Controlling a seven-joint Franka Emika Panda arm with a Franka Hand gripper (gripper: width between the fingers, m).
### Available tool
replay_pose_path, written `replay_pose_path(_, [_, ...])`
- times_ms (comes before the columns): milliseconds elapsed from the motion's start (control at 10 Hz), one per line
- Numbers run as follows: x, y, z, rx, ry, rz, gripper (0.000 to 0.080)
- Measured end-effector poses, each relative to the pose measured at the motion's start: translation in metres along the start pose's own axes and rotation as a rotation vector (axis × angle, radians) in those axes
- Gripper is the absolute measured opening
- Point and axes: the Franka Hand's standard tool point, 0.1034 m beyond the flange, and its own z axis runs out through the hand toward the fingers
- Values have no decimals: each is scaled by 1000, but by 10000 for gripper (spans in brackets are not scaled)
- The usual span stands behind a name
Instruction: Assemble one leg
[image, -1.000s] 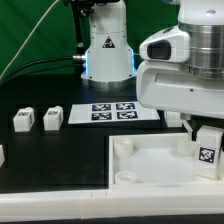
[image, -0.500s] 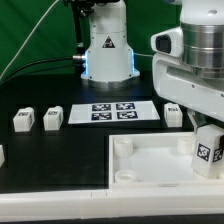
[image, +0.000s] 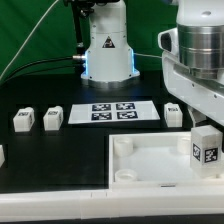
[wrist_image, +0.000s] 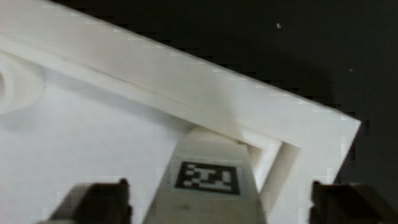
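Observation:
A white leg (image: 205, 148) with a square marker on its face stands upright at the corner of the large white tray-shaped piece (image: 150, 172), on the exterior view's right. My gripper (image: 203, 122) is directly above it. In the wrist view the leg (wrist_image: 210, 182) rises between my two dark fingers (wrist_image: 98, 202), at the tray's corner wall (wrist_image: 267, 120). White shows between the leg and one finger, so the jaws stand apart around it. My gripper (wrist_image: 217, 205) is open.
Two loose legs (image: 23, 120) (image: 52, 118) stand at the exterior view's left and another (image: 174, 114) behind the tray. The marker board (image: 112, 110) lies in the middle. The arm's base (image: 107, 52) stands behind it.
The arm's body has turned almost on the spot. The leg at the tray's corner has stayed almost in place.

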Motion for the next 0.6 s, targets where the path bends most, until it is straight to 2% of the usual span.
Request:
replay_pose_path(100, [0, 0, 0, 0, 0, 0, 620])
replay_pose_path(400, [0, 0, 0, 0, -1, -65, 648])
replay_pose_path(500, [1, 1, 1, -7, -1, -129, 648])
replay_pose_path(600, [2, 4, 0, -22, -6, -309, 649])
